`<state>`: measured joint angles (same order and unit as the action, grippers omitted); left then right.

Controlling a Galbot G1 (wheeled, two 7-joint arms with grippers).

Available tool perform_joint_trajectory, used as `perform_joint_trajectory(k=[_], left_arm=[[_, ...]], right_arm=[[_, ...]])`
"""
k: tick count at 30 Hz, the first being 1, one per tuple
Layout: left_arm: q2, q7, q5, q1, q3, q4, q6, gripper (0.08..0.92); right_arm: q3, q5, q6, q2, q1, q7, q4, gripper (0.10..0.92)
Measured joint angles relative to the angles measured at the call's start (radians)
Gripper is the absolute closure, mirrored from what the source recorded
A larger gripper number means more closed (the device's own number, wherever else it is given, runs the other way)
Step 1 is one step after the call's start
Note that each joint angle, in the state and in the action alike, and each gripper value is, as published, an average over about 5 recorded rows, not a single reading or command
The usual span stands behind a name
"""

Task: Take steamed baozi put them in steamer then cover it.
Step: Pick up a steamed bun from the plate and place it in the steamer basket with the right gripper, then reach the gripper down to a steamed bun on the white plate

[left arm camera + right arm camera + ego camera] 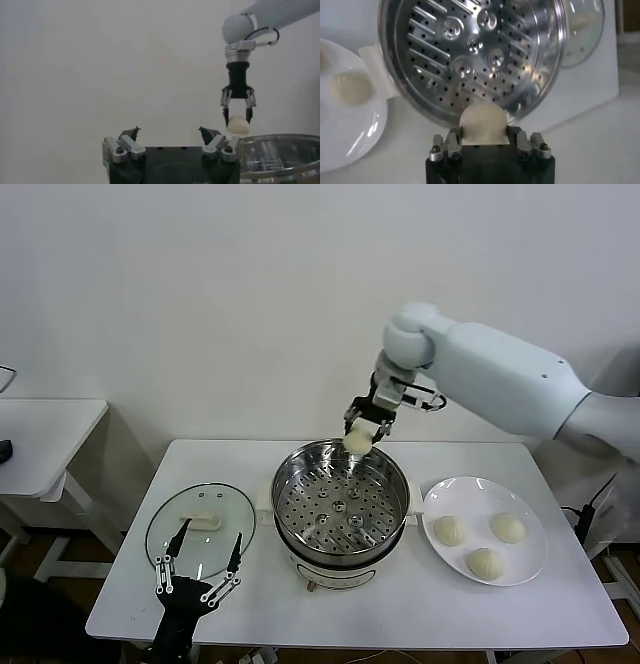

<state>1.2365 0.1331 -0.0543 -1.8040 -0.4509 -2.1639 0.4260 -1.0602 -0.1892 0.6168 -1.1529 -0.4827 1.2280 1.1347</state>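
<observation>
One baozi (357, 441) | right end effector (362, 431) clamped, above steamer (340, 502) rim

Steamer (340, 506) mouth uncovered, tray bare; cover (200, 529) flat on desk (400, 609) beside it, plate (485, 529) opposite

One baozi (358, 441) held above the open steamer (340, 506) — cover (200, 529) lies beside.

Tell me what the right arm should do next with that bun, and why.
Probably lower it onto the tray. The right claw grips a baozi above the far rim of the steamer, whose perforated tray is empty; three more wait on the plate.
</observation>
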Motion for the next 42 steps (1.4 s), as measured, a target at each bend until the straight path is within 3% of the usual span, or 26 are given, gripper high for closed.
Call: perform_joint_trajectory(k=[19,27,35,42], left_arm=[[-0.001,0.004,0.004,0.007,-0.005,0.010,0.011,0.177],[0.000,0.006,0.006,0.007,-0.007,0.012,0.015,0.177],[0.000,0.006,0.010,0.008,-0.010,0.011,0.016,0.177],[-0.005,0.006,0.011,0.010,-0.007,0.008,0.015,0.177]], right_arm=[[0.013,-0.136,0.031,-0.098,0.109,-0.025,-0.055,0.399],[0.016,-0.146,0.029,-0.101,0.119,-0.033,-0.063,0.249],[0.039,-0.049,-0.038,-0.048,0.085,0.012,-0.022,0.203],[0.022,0.140,-0.213,0.050,-0.021,0.099,-0.004,0.203]])
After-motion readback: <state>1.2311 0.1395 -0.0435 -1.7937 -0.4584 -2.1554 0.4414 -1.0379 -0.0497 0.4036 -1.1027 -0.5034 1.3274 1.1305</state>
